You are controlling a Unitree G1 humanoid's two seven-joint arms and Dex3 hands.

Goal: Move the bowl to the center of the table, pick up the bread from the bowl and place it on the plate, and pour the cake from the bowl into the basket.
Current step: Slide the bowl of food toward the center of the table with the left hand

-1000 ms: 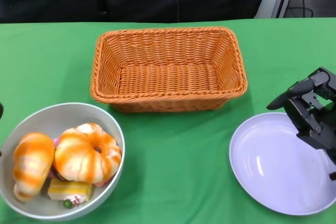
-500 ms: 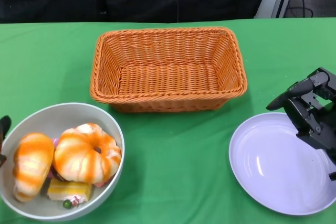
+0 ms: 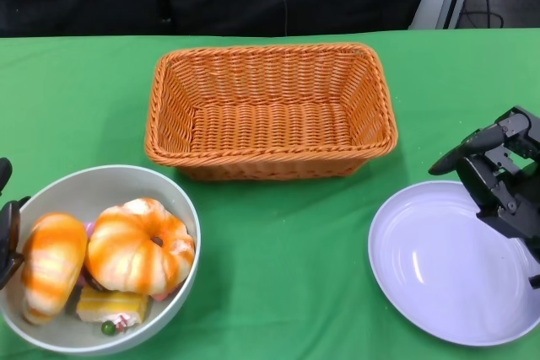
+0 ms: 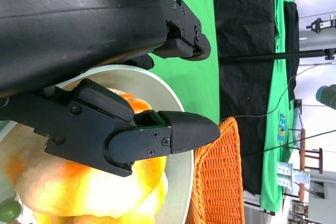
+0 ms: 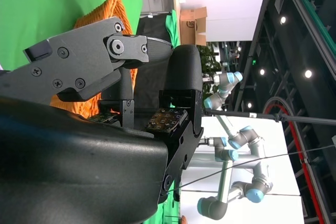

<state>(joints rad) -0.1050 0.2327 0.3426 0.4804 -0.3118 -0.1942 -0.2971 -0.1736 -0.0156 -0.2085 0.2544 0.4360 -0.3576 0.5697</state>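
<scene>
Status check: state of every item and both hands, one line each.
bowl: upright at the table's front left, holding bread and cake.
bread: two pieces, in the bowl.
cake: in the bowl, under the bread.
basket: upright, empty.
plate: flat, empty.
left hand: at the bowl's left rim, holding nothing.
right hand: over the plate's far right edge, closed.

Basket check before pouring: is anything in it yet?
No, the head view shows the basket holding nothing but its bare woven floor.
</scene>
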